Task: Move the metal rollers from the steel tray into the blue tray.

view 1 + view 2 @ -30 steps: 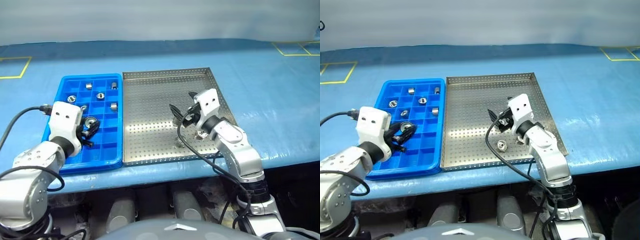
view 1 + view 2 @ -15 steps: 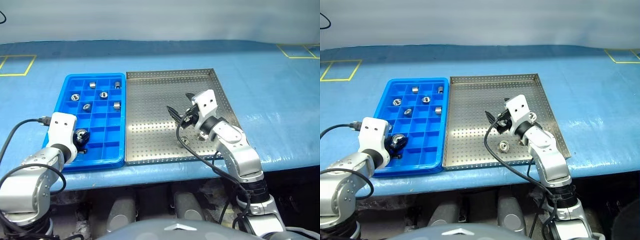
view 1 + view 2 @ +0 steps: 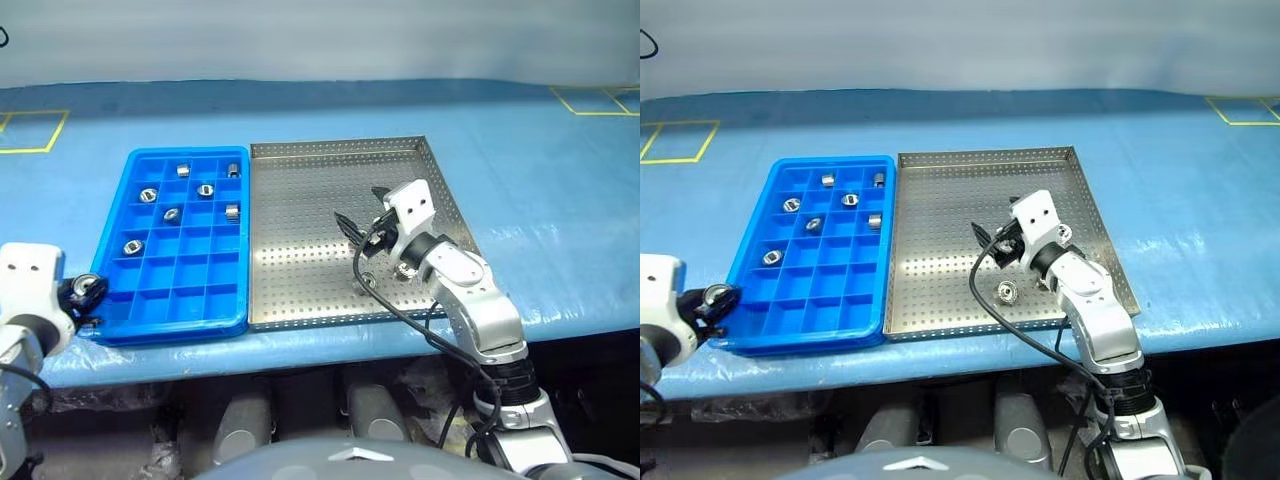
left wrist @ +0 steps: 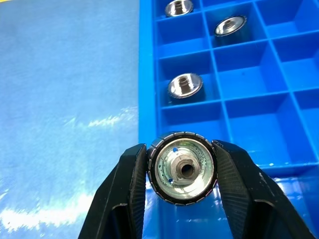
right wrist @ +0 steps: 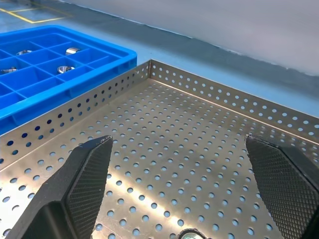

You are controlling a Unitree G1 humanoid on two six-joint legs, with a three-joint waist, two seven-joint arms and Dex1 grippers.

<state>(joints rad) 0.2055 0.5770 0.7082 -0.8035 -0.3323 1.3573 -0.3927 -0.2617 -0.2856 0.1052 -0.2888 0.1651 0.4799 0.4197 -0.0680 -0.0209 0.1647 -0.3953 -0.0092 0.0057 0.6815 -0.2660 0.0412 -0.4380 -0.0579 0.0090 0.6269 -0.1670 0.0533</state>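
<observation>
The metal rollers (image 3: pixel 849 200) are divided between the two trays: seven are seen lying in separate compartments of the blue tray (image 3: pixel 805 340), four of them in its far rows, one lower down toward its left side (image 3: pixel 771 257) and two (image 3: pixel 814 224) between those. A few rollers are seen on the perforated floor of the steel tray (image 3: pixel 940 240), one of them near its front rim. A further roller (image 4: pixel 182 168) is pinched between the two black fingers (image 4: pixel 130 186) of the left gripper (image 3: pixel 82 292); it is held end-on, so that its central hole and ribbed rim face the wrist camera. This gripper is placed at the near left corner of the blue tray, over the tray's outer wall and the blue table cover (image 3: pixel 540 170) beside it. No brand, label or readable writing is seen on the rollers or the trays; only yellow taped outlines (image 3: pixel 30 135) are marked on the cover. The right gripper (image 3: pixel 998 238) is held above the middle of the steel tray with its fingers (image 5: pixel 84 174) spread wide and nothing between them. One loose roller lies just below and nearer the front than those fingers, apart from them. A black cable (image 3: pixel 985 290) is looped from the right wrist over the steel tray close to that roller. The two trays are set side by side, their long edges touching.
</observation>
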